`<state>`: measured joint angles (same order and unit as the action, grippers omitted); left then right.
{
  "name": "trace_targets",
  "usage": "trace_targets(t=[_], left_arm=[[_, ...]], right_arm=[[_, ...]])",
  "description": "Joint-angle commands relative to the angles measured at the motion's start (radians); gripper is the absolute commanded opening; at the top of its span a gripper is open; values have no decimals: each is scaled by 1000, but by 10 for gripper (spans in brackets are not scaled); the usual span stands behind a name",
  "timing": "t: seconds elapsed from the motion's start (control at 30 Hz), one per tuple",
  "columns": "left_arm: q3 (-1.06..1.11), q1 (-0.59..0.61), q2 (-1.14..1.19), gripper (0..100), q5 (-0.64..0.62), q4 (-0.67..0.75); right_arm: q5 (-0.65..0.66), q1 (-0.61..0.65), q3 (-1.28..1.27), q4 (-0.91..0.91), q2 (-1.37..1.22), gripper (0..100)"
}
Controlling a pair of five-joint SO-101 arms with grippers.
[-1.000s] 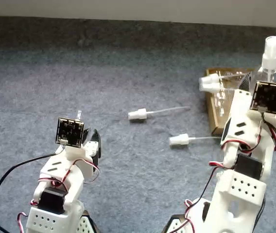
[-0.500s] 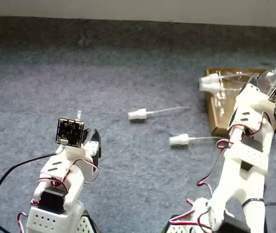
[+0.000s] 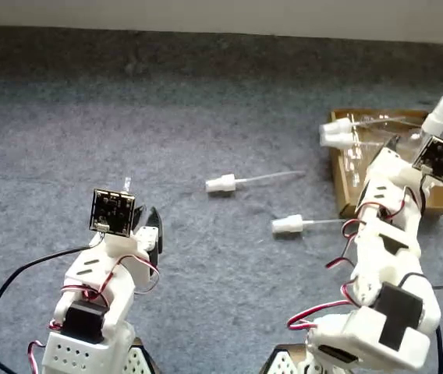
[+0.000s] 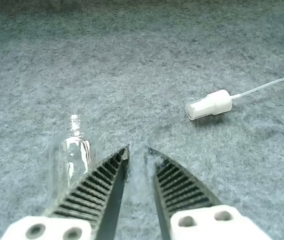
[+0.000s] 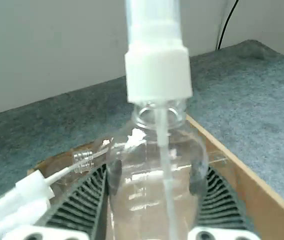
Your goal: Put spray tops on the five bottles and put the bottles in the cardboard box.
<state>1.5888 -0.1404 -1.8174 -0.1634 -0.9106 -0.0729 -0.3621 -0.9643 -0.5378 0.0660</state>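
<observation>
Holding a spray-topped bottle (image 5: 154, 140) over the cardboard box (image 3: 343, 187), roughly halfway through.
Right claw (image 5: 154, 190) grips it; two loose spray tops and uncapped bottles (image 3: 338, 132) lie inside. Left claw (image 4: 137, 152), narrowly parted, sits beside an uncapped bottle (image 4: 71, 160); two loose spray tops (image 3: 221, 185) wait on the worktop (image 3: 89, 117).

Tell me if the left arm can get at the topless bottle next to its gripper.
Probably yes. The topless bottle sits right beside the left gripper on bare carpet, nothing between them. It is outside the narrowly parted jaws, though, so the gripper would likely need to shift sideways first.
</observation>
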Motion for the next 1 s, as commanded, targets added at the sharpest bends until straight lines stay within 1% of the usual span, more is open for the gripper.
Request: trace_targets(t=[0.0,0.1,0.23,0.37,0.43,0.77,0.97], left_arm=[[-4,10,-12,11,2,21],[-4,10,-12,11,2,21],[-4,10,-12,11,2,21],[-4,10,-12,11,2,21],[-4,10,-12,11,2,21],[-4,10,-12,11,2,21],[-4,8,-12,11,2,21]], right_arm=[[-9,-4,62,-96,-47,138],[3,5,62,-168,-101,138],[143,50,59,-260,-156,138],[232,77,59,-395,-196,138],[256,82,59,-441,-220,138],[256,84,64,-584,-447,138],[258,65,64,-613,-489,138]])
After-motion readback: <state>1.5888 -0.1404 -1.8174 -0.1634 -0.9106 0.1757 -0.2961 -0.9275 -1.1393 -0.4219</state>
